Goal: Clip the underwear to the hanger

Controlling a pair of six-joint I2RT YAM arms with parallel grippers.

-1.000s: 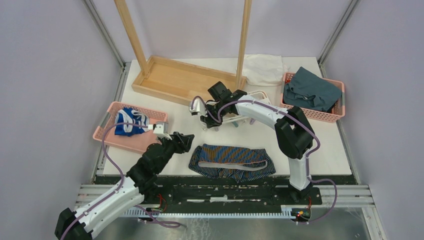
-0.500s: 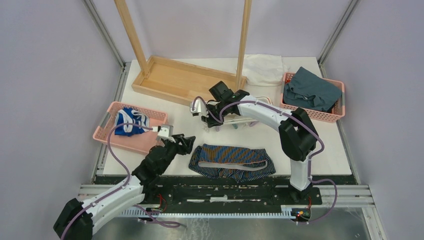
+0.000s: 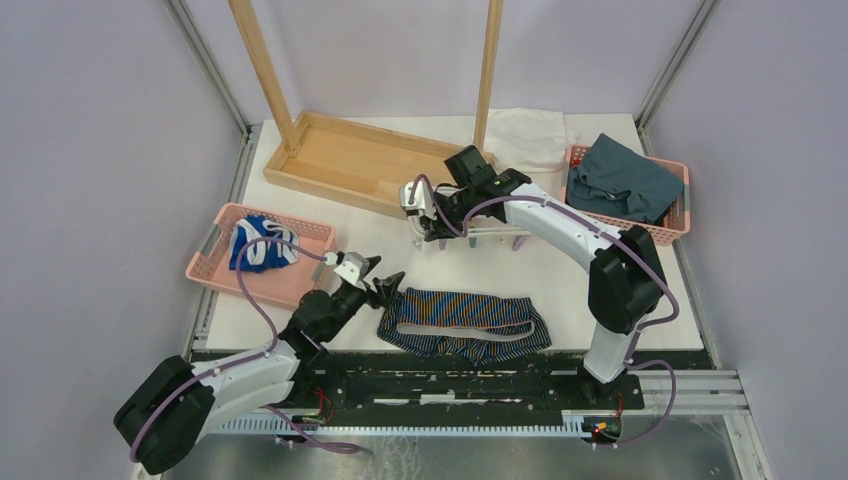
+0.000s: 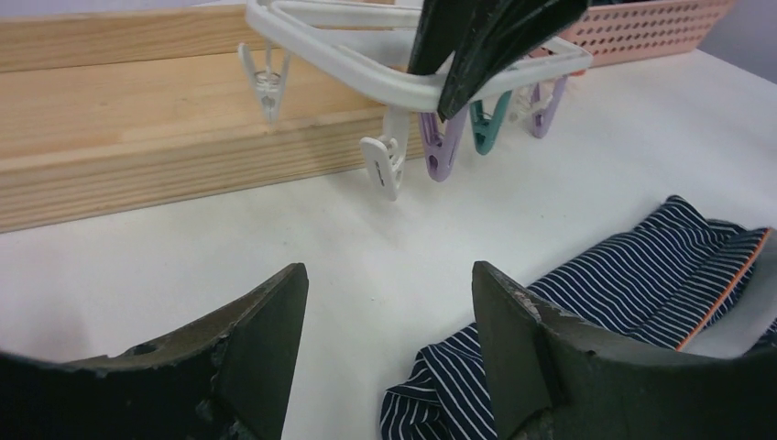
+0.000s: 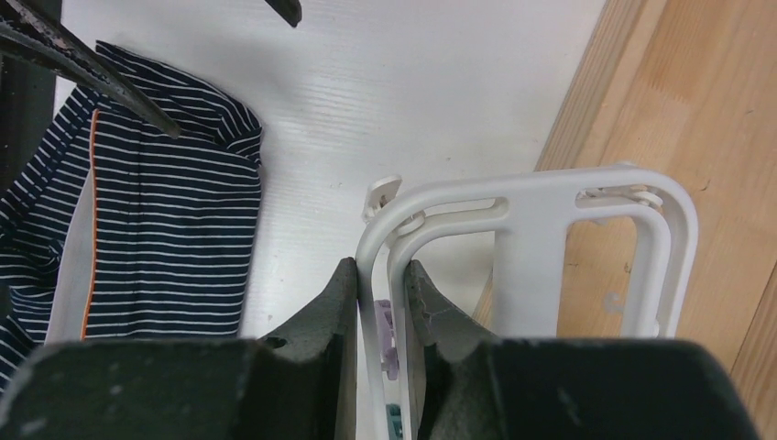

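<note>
- Between the fingers of the right gripper [image 5: 378, 266], pinched narrow, sits the hanger [image 5: 536, 192] rim; so thin a hold could let it twist or slip.
- Just right of the left gripper [image 4: 385, 275] fingers, wide and empty, lies the underwear [image 4: 632, 266]; closing short would miss it.

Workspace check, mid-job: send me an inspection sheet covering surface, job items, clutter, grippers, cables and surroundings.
Surface: white table, no spills seen.
Job's things: underwear flat near the front edge, unclipped; hanger gripped at its rim, clips dangling.
Clutter: left basket with blue-white garment; right basket with teal cloth; white cloth and wooden rack at the back.
Grippers: left gripper open beside the underwear's left end; right gripper shut on the hanger.
Cables: purple cables along both arms, none visibly snagged.
Surroundings: plain walls, metal frame posts.
</note>
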